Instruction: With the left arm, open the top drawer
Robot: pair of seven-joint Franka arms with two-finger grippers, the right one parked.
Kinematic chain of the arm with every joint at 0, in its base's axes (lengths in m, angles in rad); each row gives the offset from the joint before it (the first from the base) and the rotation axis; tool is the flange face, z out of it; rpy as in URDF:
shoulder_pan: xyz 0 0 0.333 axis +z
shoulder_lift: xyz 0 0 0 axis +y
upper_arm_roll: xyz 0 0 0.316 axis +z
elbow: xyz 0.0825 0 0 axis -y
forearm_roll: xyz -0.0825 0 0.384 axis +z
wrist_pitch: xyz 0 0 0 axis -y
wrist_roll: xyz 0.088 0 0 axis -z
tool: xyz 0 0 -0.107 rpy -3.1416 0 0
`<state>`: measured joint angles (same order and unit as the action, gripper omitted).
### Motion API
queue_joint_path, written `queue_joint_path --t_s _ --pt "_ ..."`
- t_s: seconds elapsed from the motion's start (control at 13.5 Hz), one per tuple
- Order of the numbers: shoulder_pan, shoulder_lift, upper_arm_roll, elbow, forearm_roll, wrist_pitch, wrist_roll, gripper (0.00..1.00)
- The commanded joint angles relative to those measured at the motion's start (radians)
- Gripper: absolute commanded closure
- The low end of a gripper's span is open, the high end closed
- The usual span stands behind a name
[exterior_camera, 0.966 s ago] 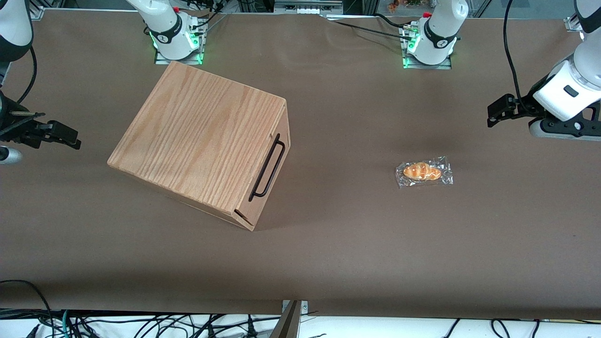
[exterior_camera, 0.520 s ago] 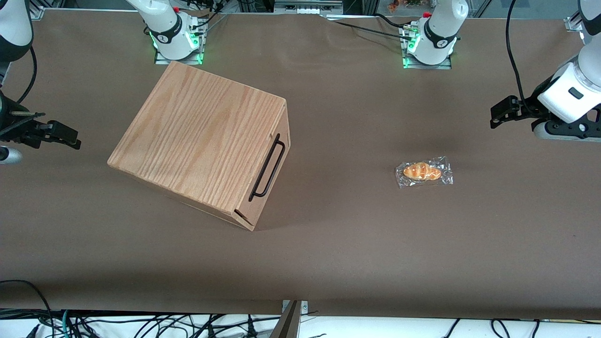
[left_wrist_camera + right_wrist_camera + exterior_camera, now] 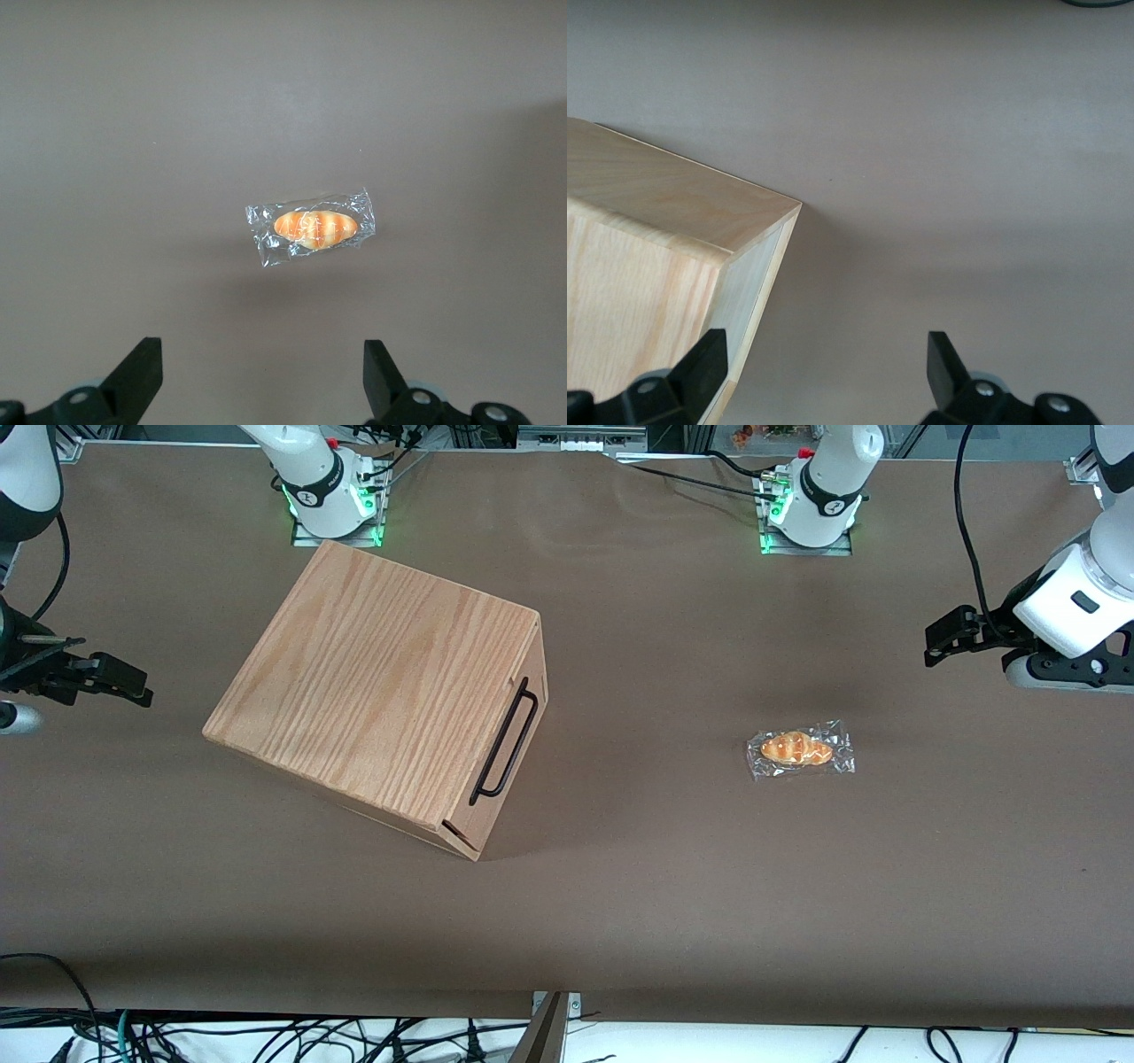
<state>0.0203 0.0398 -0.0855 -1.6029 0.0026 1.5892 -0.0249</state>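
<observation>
At the right edge of the front view, the left arm [image 3: 1076, 598] hangs above the brown table [image 3: 638, 886] with its gripper [image 3: 941, 638] spread wide and holding nothing, well apart from its target. The wrist camera shows both black fingertips [image 3: 142, 367] set far apart with a wrapped bread roll on the tabletop beyond them, a spacing that would suit closing around a slim bar. The top drawer [image 3: 514, 748] sits shut in the oak-grain wooden box [image 3: 372, 682], which occupies the left-centre of the frame, turned at an angle so that its front panel faces the working arm's end of the table. The long black handle [image 3: 505, 741] runs along that panel, standing clear of the wood, apparently to leave room for a finger to slip in. A wrapped bread roll [image 3: 800, 749] lies on the table between box and gripper, directly under the wrist camera's gaze [image 3: 312, 227]. By the look of things the task has barely begun: the arm must likely travel over or past the roll before it can reach the handle and pull.
</observation>
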Motion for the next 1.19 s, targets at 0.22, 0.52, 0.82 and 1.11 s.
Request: queue_joint_path --t_s 0.22,0.52,0.82,1.11 --pt "0.010 0.014 -0.011 0.029 0.020 -0.029 0.017 0.00" --pt "0.010 0.014 -0.010 0.031 0.020 -0.031 0.017 0.00" --pt "-0.002 0.044 -0.016 0.032 0.019 -0.058 0.013 0.00" --pt "-0.011 0.075 -0.063 0.034 -0.062 -0.094 0.017 0.00"
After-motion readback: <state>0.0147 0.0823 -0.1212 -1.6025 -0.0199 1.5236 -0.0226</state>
